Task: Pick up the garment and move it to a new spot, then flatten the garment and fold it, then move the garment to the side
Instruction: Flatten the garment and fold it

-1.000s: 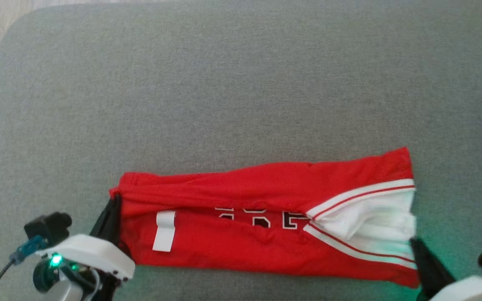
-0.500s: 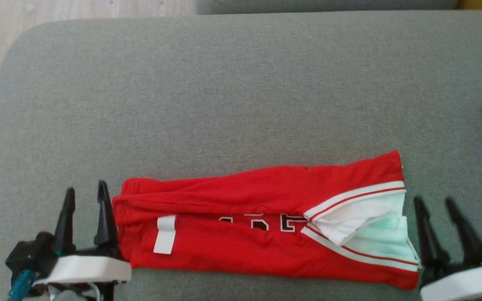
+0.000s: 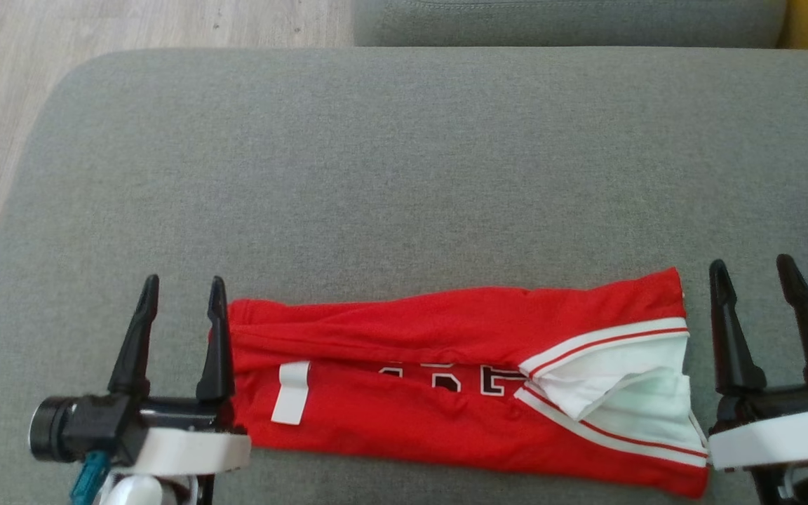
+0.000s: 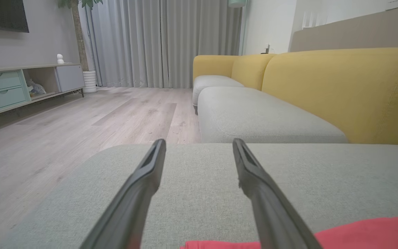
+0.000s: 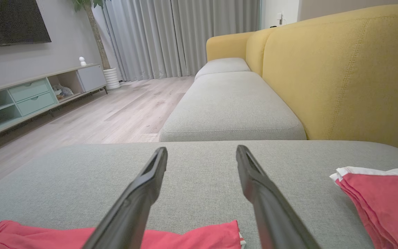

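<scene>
Here's the red fabric garment (image 3: 446, 393), white-trimmed, folded into a long band across the near part of the grey fabric sofa cushion (image 3: 404, 175). The left gripper (image 3: 181, 284) sits at its left end, fingers spread, empty. The right gripper (image 3: 751, 266) sits just off its right end, likewise spread and empty. A folded red cloth (image 5: 385, 193) lies farther right.

Red garment (image 3: 411, 428) with white trim, thin red stripes, a white tab and black letters outlined in white, between two pairs of black fingers (image 3: 216, 344). Grey cushion (image 3: 404, 175) underneath. Right of the right fingers, another red cloth (image 5: 385, 200) edged white. Beyond the fingertips, yellow sofa back (image 5: 340, 69).
</scene>
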You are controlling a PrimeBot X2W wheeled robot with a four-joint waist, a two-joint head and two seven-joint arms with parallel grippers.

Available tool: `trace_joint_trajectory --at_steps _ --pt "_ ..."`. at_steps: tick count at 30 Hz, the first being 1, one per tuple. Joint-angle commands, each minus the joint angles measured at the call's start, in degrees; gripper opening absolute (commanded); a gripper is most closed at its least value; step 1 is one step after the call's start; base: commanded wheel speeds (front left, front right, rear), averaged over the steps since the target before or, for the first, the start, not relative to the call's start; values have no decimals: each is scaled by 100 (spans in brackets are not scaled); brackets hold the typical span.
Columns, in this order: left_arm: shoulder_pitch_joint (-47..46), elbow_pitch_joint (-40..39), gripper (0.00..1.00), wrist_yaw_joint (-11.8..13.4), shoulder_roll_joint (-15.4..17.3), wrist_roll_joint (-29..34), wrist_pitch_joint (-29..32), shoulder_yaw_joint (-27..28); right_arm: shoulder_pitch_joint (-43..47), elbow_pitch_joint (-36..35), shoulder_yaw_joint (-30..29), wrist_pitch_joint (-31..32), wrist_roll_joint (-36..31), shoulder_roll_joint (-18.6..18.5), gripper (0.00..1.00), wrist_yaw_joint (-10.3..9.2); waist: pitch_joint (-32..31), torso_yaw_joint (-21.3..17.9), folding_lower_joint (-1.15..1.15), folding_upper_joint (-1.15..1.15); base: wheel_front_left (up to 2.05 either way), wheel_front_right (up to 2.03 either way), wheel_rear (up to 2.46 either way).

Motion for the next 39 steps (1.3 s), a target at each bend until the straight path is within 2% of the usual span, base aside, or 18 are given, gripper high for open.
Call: trace_joint_trajectory --at_steps 1,11,14,18,19,25,30,34,35,36,37,39 --pt "-319 -124 100 16 131 17 25 169 -94 -229 122 20 -41 -84 100 -4 -3 8 0 0 0 0 0" --pt "-372 81 100 10 156 -35 96 141 19 -196 86 39 6 -68 100 -4 -88 20 0 0 0 0 0" --pt "-404 78 100 -1 164 -42 110 124 101 7 -15 130 74 -62 100 -4 -59 44 0 0 0 0 0" --pt "-523 65 100 -44 120 -63 98 87 274 826 -211 175 255 -55 100 -4 64 136 0 0 0 0 0" --pt "-523 65 100 -44 120 -63 98 87 274 826 -211 175 255 -55 100 -4 64 136 0 0 0 0 0" --pt "-665 123 100 -99 18 -108 20 78 46 2224 -309 -2 532 -52 100 -4 244 264 0 0 0 0 0" --pt "-684 208 100 -131 -35 -149 -29 95 -188 2941 -71 146 655 -74 100 -4 305 306 0 0 0 0 0" --pt "-706 257 100 -161 -64 -171 -55 101 -202 3327 308 582 834 -85 100 -4 333 331 0 0 0 0 0" --pt "-713 265 100 -165 -70 -171 -61 104 -192 3378 390 700 893 -85 72 -4 336 337 0 0 0 0 0" --pt "-718 273 100 -169 -78 -174 -67 108 -183 3410 468 807 950 -85 18 -4 335 343 0 0 0 0 0" --pt "-721 280 100 -171 -85 -177 -72 114 -173 3422 536 908 1034 -84 0 -4 332 344 0 0 0 0 0" --pt "-715 291 100 -171 -93 -182 -82 130 -195 3274 616 904 1105 -92 0 -4 318 337 0 0 0 0 0"
